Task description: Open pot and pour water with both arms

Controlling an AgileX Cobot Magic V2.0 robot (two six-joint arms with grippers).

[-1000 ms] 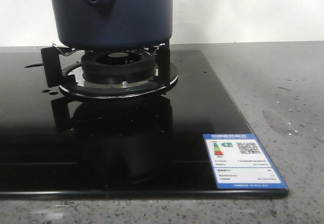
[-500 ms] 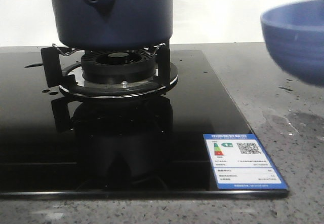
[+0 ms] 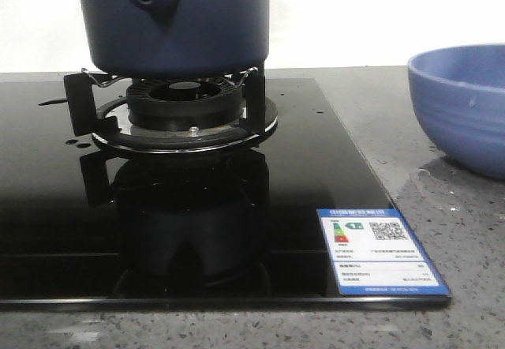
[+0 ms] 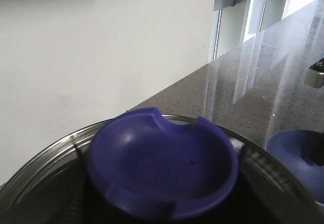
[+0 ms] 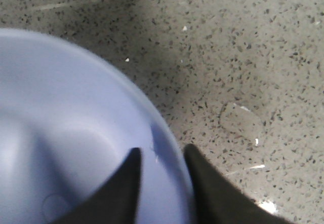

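Since half a second ago, the periwinkle-blue round bowl (image 3: 461,108) has come down and is now sitting on the speckled grey stone counter (image 3: 442,230), to the right of the glossy black glass hob (image 3: 197,223).

The right gripper (image 5: 161,158) is clamping the bowl's rim: one dark finger (image 5: 124,188) is lying inside the bowl, the other outside it over the counter. On the outer side of the claw the counter is running bare, with small glossy drops of water (image 5: 255,142) close by.

The left gripper is showing its dark, blurred fingers on either side of the blue lid knob. Directly below its camera, a rounded blue knob (image 4: 162,165) is sitting in the middle of a glass lid with a steel rim (image 4: 45,158).

The large dark navy-blue cylindrical pot (image 3: 177,17) is standing on the black burner stand (image 3: 181,112), well apart from the bowl. Between them, open hob and counter are lying unobstructed. A blue-and-white label (image 3: 380,250) is occupying the hob's near right corner.
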